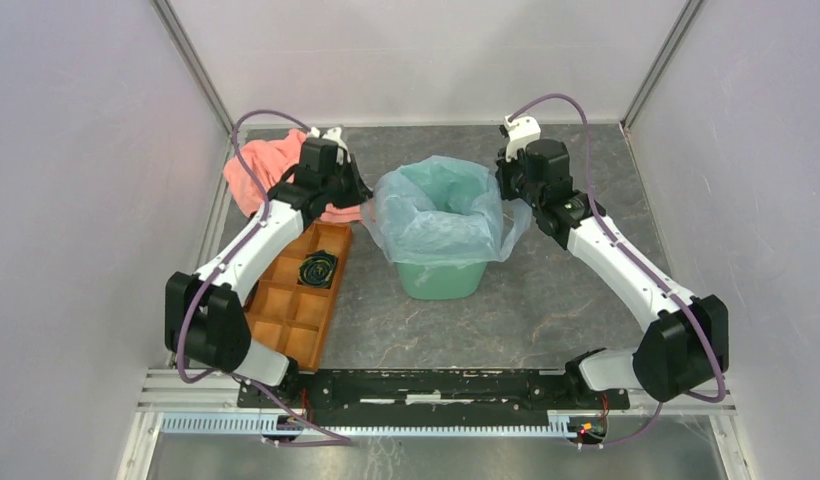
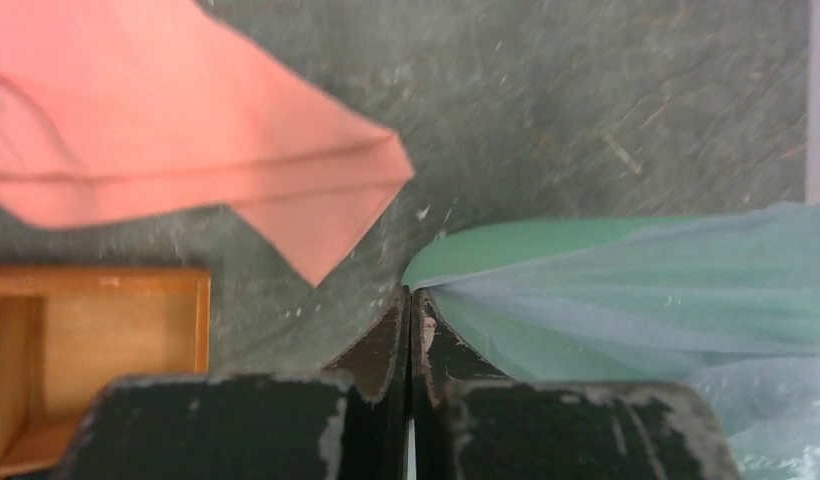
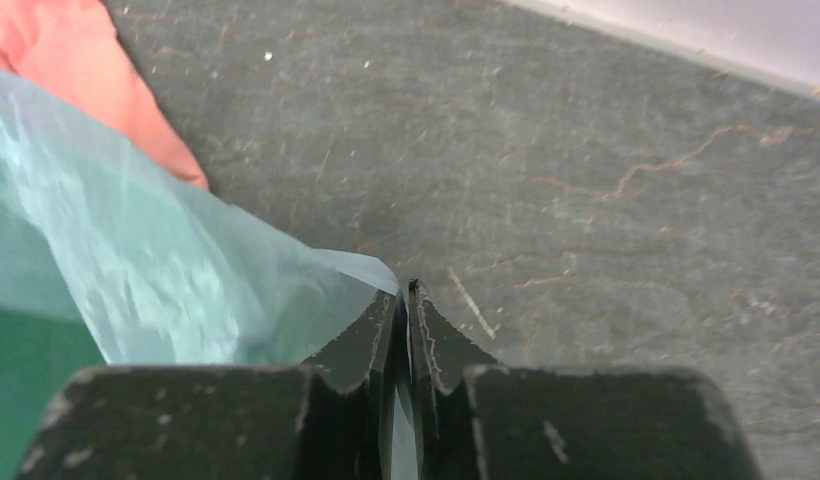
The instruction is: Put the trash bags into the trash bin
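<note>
The mint-green trash bin (image 1: 441, 278) stands in the middle of the table. The pale blue trash bag (image 1: 436, 225) lines it, its mouth draped over the rim and down the sides. My left gripper (image 1: 366, 196) is shut on the bag's left edge beside the bin; in the left wrist view (image 2: 410, 292) the film (image 2: 646, 280) stretches tight from the jaws over the green rim (image 2: 506, 248). My right gripper (image 1: 504, 176) is shut on the bag's right edge; in the right wrist view (image 3: 404, 290) the film (image 3: 166, 280) runs off to the left.
A salmon-pink cloth (image 1: 264, 168) lies at the back left under the left arm. An orange compartment tray (image 1: 296, 300) with a dark coiled item (image 1: 317, 269) sits left of the bin. Grey walls enclose the table at back and sides.
</note>
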Controlling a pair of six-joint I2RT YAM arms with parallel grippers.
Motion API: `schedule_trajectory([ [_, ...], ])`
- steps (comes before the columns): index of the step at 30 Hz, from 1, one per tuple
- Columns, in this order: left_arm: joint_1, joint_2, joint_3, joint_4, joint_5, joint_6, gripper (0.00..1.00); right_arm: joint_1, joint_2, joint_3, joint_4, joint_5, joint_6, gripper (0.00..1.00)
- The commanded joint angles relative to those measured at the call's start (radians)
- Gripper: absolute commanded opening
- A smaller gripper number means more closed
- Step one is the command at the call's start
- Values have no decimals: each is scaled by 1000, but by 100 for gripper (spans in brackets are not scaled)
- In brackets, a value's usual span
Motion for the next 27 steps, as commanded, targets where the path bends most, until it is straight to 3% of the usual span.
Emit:
schedule_trajectory([
  [1,11,-127,-131,31,25,-14,2,-7,-68,-81,20,-17,49,15],
  [3,11,-166,-160,12,14,-9,4,-7,-84,-69,-23,7,55,20],
  [10,11,-284,-114,-115,-63,58,59,-7,-188,17,-196,130,32,62],
  [13,11,-329,-125,-155,-71,63,74,-7,-246,11,-260,171,35,73],
  [19,11,-362,-230,-130,-76,25,86,-8,-345,-75,-287,162,97,93],
  [23,12,-293,-248,-106,-26,4,93,-7,-353,-156,-262,35,181,95],
  [27,11,-275,-305,-62,70,-29,91,-7,-393,-284,-206,-64,250,95],
])
